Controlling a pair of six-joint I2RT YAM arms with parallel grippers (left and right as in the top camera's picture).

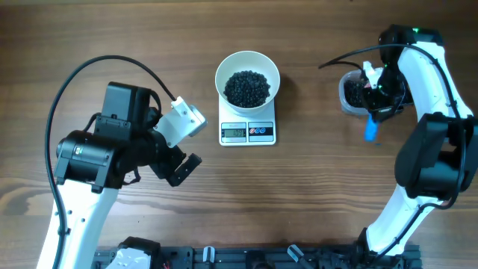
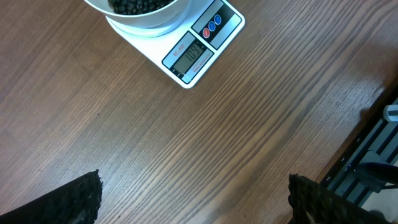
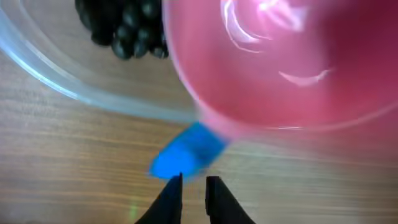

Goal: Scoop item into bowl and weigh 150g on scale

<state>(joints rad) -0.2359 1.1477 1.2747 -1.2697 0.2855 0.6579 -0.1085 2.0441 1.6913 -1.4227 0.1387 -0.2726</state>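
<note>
The white bowl (image 1: 222, 75) stands on the white scale (image 1: 247, 132) at the back centre and holds a heap of black beads (image 1: 247, 88). My left gripper (image 2: 194, 186) hangs open over bare wood, in front and to the left of the scale (image 2: 186, 56). At the right, a scoop with a pink cup (image 3: 286, 62) and a blue handle (image 3: 186, 152) rests on the rim of a clear tub (image 3: 74, 87), blurred. My right gripper (image 3: 193, 180) sits just behind the handle's end, its fingers slightly apart with nothing between them.
The clear tub (image 1: 351, 93) at the back right still holds black beads (image 3: 121, 25). A black rail with fittings (image 1: 246, 258) runs along the table's front edge. The right arm's white links (image 1: 429, 112) stand tall beside the tub.
</note>
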